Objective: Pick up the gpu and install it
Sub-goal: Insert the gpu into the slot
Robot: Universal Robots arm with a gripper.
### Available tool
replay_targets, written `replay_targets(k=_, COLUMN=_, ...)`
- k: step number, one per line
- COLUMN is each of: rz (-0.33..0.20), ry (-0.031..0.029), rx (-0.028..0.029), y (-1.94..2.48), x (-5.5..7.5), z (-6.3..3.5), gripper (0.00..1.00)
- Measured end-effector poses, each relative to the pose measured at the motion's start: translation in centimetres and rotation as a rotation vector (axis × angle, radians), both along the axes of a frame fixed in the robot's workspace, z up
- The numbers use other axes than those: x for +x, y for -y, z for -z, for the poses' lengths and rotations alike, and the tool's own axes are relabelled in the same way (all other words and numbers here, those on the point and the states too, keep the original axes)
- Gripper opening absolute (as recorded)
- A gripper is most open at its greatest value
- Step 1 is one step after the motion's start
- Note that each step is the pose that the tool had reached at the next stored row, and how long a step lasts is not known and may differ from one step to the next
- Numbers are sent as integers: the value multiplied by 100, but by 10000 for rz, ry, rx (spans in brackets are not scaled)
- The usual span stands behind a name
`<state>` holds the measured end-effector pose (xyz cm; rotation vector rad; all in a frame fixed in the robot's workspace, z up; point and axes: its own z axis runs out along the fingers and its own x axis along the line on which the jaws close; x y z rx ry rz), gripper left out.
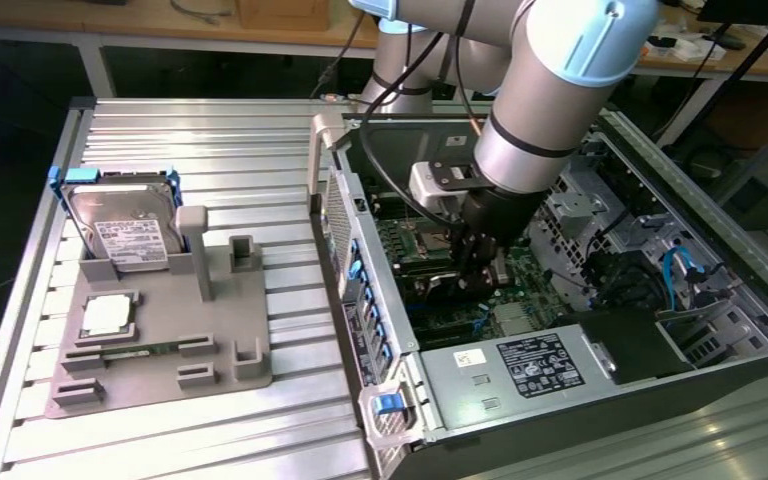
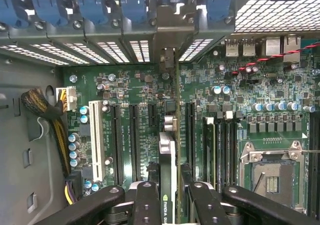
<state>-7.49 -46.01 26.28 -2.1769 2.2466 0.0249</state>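
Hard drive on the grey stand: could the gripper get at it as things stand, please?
Probably not at once: the gripper is down inside the case, shut on the gpu. The hard drive itself stands uncovered.

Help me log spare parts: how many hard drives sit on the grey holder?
1: the hard drive stands in its blue frame on the grey holder, at the exterior view's left.

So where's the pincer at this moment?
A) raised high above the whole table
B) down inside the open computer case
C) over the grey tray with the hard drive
B: the pincer is down inside the case, holding the gpu on edge over the green board.
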Motion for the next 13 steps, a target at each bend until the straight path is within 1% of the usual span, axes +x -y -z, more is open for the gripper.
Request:
replay_targets(k=3, rz=0, ry=1, rx=16, y=-4, x=0, z=2, gripper=27)
replay_targets(k=7, rz=0, ry=9, rx=19, y=-4, x=-6, z=0, gripper=27)
replay_targets(k=13, rz=0, ry=15, rx=21, y=-4, x=-8, z=-37, gripper=27)
